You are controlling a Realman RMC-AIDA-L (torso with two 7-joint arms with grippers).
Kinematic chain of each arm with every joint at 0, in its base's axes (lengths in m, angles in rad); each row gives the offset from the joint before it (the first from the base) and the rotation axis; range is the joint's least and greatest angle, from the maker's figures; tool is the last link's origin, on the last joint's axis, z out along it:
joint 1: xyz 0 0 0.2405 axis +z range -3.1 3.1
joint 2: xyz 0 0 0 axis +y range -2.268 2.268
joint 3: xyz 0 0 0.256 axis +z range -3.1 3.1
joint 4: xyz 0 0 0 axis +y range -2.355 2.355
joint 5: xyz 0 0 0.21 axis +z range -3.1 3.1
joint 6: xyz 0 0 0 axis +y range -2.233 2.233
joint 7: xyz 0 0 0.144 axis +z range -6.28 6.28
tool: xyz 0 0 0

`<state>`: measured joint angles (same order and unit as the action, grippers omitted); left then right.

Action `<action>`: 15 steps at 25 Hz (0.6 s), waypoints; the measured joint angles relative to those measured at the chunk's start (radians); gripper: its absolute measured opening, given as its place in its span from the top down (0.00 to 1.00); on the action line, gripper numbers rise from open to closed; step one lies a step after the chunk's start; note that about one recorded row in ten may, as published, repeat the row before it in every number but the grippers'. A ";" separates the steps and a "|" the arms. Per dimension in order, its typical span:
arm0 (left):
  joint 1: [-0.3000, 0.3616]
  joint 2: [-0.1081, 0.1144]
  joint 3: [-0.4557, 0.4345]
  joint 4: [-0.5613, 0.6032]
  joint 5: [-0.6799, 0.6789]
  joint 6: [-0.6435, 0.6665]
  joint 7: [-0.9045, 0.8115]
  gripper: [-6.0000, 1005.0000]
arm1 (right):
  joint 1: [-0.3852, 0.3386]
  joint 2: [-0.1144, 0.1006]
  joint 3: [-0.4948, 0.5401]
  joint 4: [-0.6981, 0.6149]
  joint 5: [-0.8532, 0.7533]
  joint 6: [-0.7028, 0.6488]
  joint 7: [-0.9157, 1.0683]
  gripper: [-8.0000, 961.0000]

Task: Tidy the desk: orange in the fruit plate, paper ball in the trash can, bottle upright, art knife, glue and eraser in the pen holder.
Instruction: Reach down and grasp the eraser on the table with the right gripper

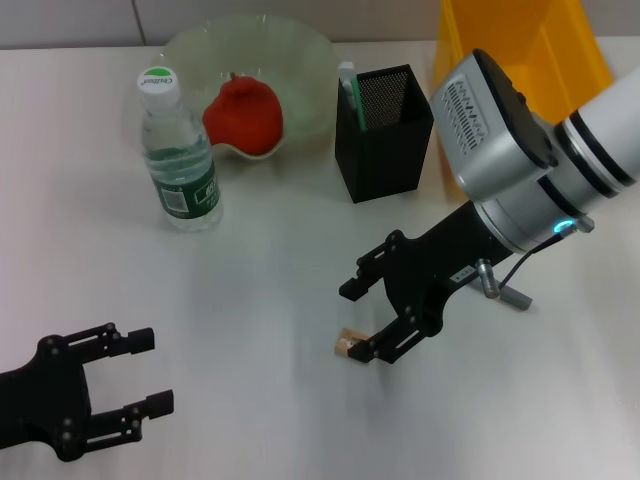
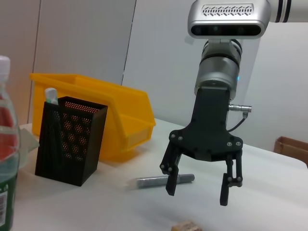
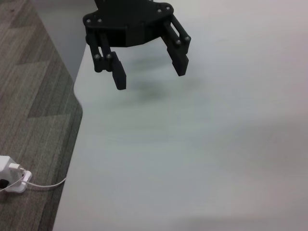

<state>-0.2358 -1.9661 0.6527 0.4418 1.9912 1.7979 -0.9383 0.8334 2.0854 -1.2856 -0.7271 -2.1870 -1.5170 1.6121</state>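
My right gripper (image 1: 358,320) hangs open just above the desk (image 1: 260,300), and the tan eraser (image 1: 348,345) lies beside its nearer fingertip. In the left wrist view the right gripper (image 2: 197,185) hovers over the eraser (image 2: 186,226), with the grey glue (image 2: 161,181) lying behind it. The glue (image 1: 500,288) is partly hidden by that arm. The art knife (image 1: 347,82) stands in the pen holder (image 1: 385,125). The orange (image 1: 242,112) rests in the fruit plate (image 1: 300,55). The bottle (image 1: 178,150) stands upright. My left gripper (image 1: 130,375) is open and empty at the front left. The paper ball is out of view.
The yellow trash can (image 1: 520,40) stands at the back right, behind the pen holder. The right wrist view shows the left gripper (image 3: 150,74) near the desk's edge (image 3: 77,120), with carpet and a white power strip (image 3: 12,175) below.
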 joint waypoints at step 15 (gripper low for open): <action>0.003 0.009 0.005 0.000 0.008 0.003 0.004 0.28 | -0.003 -0.001 0.000 0.000 -0.006 0.000 -0.011 0.21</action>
<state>-0.2331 -1.9567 0.6573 0.4418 1.9994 1.8004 -0.9341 0.8304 2.0847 -1.2854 -0.7271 -2.1929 -1.5171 1.6014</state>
